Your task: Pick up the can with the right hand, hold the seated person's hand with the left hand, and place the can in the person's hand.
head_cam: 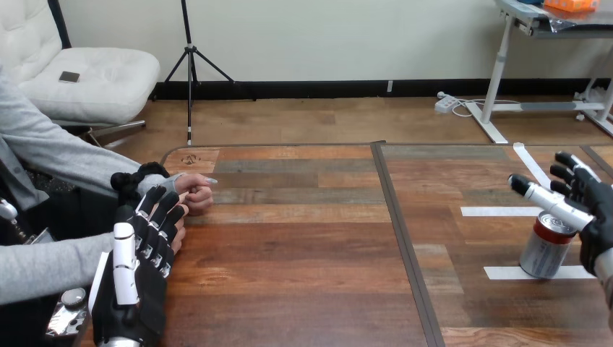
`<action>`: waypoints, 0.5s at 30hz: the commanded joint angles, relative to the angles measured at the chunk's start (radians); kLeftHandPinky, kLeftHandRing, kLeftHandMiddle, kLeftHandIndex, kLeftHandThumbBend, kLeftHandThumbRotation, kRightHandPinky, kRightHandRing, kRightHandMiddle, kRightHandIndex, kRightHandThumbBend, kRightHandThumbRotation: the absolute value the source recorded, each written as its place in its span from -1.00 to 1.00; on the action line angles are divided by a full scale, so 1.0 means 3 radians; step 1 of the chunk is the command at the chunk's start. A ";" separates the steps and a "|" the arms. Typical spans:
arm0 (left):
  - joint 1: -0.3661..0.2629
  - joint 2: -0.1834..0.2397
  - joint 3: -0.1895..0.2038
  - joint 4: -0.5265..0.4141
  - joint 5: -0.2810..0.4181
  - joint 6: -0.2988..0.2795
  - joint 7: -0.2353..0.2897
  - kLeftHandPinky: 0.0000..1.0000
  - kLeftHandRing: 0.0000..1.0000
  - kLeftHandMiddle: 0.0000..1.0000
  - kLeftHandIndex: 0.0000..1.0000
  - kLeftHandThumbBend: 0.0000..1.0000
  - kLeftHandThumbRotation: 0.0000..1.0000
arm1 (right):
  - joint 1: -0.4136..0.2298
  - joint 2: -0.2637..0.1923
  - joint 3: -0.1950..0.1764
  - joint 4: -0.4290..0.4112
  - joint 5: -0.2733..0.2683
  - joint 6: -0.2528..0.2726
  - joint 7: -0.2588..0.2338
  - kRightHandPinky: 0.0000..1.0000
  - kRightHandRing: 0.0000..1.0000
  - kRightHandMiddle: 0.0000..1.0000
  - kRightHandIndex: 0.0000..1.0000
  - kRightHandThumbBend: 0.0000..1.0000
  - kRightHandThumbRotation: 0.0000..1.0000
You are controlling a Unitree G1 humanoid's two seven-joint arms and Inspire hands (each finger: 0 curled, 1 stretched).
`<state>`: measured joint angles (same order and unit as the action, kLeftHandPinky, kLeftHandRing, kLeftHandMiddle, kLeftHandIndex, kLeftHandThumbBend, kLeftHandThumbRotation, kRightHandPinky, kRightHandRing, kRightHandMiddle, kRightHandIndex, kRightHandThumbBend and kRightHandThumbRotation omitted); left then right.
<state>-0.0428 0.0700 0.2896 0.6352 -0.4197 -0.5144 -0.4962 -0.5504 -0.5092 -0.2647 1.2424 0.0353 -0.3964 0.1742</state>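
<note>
A silver can [543,253] with a red top stands upright on the table's right part, on a strip of white tape. My right hand [594,217] is beside it on the right, open, its thumb [549,202] reaching over the can's top and its fingers spread above it. At the left edge my left hand [137,271] shows its palm side, open, with nearly straight fingers lying over the person's nearer hand [178,233]. The person's farther hand [194,191] rests loosely curled on the table just beyond my fingertips.
White tape strips [499,211] mark the right part of the wooden table [303,246]. A dark seam [405,246] runs front to back down its middle. The person's grey sleeves [50,264] lie along the left edge.
</note>
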 commanded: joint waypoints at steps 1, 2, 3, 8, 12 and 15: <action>-0.0170 0.0006 -0.0007 -0.0100 0.0007 -0.0031 -0.0019 1.00 0.86 0.82 0.81 0.10 1.00 | -0.0061 0.0051 0.0058 0.0001 -0.0033 0.0023 -0.0007 0.89 0.93 0.91 0.91 1.00 -0.34; -0.0172 0.0008 -0.0006 -0.0095 0.0008 -0.0035 -0.0021 1.00 0.86 0.82 0.81 0.11 1.00 | -0.0058 0.0055 0.0053 0.0005 -0.0024 0.0027 0.0008 0.89 0.94 0.92 0.92 1.00 -0.35; -0.0173 0.0009 -0.0006 -0.0092 0.0009 -0.0037 -0.0023 1.00 0.87 0.82 0.81 0.12 1.00 | -0.0056 0.0058 0.0051 0.0008 -0.0017 0.0030 0.0017 0.89 0.94 0.93 0.92 1.00 -0.35; -0.0171 0.0011 -0.0006 -0.0095 0.0015 -0.0043 -0.0017 1.00 0.87 0.82 0.80 0.14 1.00 | -0.0030 0.0060 0.0121 0.0016 -0.0079 0.0025 -0.0041 0.90 0.94 0.93 0.93 1.00 -0.34; -0.0168 0.0011 -0.0008 -0.0098 0.0026 -0.0053 -0.0010 1.00 0.86 0.81 0.79 0.13 1.00 | -0.0016 0.0064 0.0152 0.0015 -0.0114 0.0046 -0.0054 0.89 0.93 0.93 0.93 1.00 -0.32; -0.0162 0.0008 -0.0010 -0.0114 0.0026 -0.0046 -0.0002 1.00 0.86 0.81 0.78 0.12 1.00 | -0.0001 0.0076 0.0146 0.0017 -0.0112 0.0045 -0.0041 0.89 0.93 0.93 0.93 1.00 -0.33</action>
<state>-0.0428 0.0698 0.2897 0.6351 -0.4194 -0.5144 -0.4955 -0.5353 -0.5070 -0.2332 1.2428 0.0035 -0.3891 0.1642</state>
